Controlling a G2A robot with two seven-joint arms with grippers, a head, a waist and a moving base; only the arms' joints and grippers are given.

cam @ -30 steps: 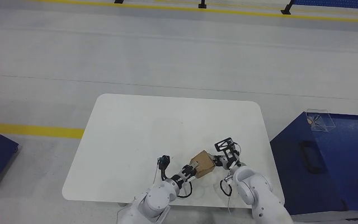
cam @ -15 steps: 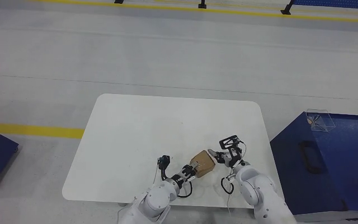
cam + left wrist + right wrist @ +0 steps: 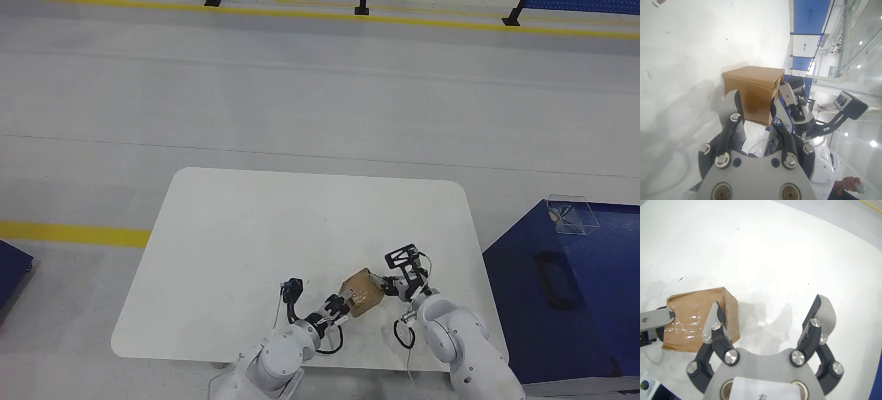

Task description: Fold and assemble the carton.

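White bench [image 3: 300, 230] bears the carton [image 3: 362, 292] near its front edge, right of middle; left jaws clamp one end of the carton; right jaws gape wide, one finger [image 3: 716, 313] against the other end.

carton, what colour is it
The carton is brown cardboard, best seen in the right wrist view.

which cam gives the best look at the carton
The right wrist view: the carton shows its taped upper face and one end panel, close and largely unblocked. The left wrist view gives at least two brown sides, partly behind the left pincer. The top view shows it small and far off.
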